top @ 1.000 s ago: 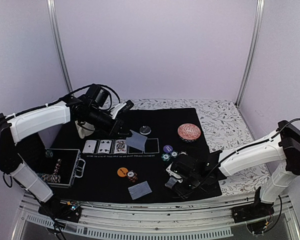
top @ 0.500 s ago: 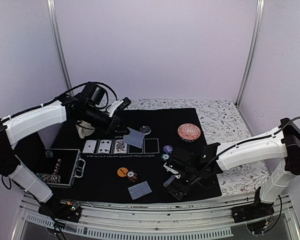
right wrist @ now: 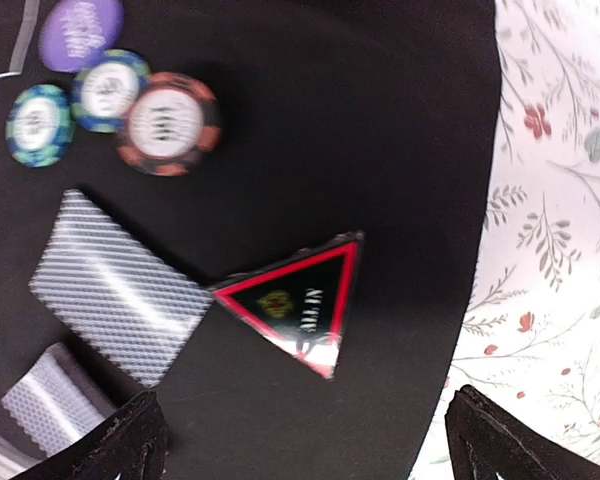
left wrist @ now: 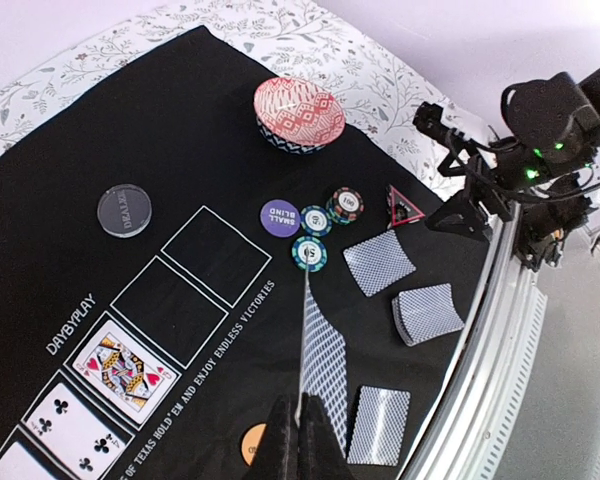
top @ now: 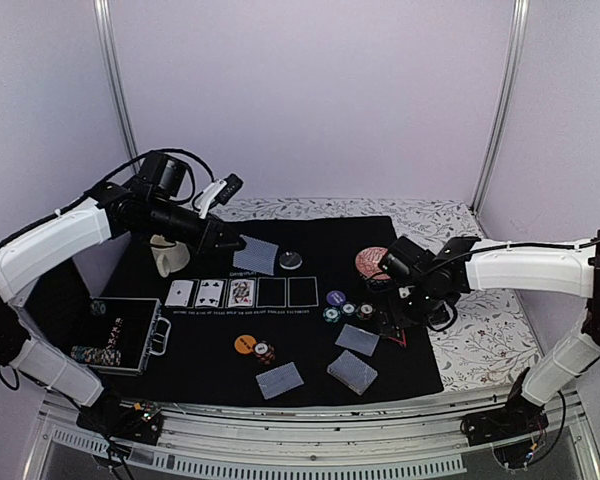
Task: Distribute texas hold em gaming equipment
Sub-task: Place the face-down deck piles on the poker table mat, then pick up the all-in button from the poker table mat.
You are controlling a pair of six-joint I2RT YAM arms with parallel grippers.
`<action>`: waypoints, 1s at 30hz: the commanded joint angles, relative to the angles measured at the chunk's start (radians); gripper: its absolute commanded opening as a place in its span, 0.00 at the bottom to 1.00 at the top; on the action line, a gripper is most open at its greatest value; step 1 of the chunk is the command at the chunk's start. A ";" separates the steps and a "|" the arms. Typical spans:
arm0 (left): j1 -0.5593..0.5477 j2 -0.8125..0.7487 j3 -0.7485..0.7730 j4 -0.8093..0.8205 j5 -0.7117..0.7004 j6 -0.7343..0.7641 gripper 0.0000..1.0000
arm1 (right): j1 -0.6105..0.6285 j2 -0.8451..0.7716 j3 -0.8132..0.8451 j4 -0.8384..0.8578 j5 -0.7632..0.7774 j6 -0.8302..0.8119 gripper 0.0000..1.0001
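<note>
We are pinching a card [left wrist: 325,360] by its edge in the closed left hand [left wrist: 298,428]; thin and slick, it likely bends, while the right hand [right wrist: 305,445] is hovering open.

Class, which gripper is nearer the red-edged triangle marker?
Right. The right gripper hovers just above the triangle marker, open; the left gripper holds a card far across the mat.

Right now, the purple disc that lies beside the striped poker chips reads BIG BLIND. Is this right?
Not quite. The purple disc reads SMALL BLIND, not BIG BLIND; the left wrist view shows the lettering. It does lie beside the striped poker chips.
</note>
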 commanded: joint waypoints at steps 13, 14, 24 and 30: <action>0.029 -0.055 -0.065 0.046 0.008 0.039 0.00 | -0.071 0.205 0.049 0.071 -0.007 0.075 0.91; 0.029 -0.059 -0.068 0.047 0.008 0.040 0.00 | -0.072 0.208 0.050 0.077 -0.007 0.075 0.90; 0.031 -0.070 -0.069 0.048 -0.005 0.047 0.00 | -0.080 0.250 0.046 0.109 -0.013 0.057 0.87; 0.031 -0.075 -0.072 0.048 -0.009 0.050 0.00 | -0.091 0.226 0.007 0.104 0.011 0.074 0.85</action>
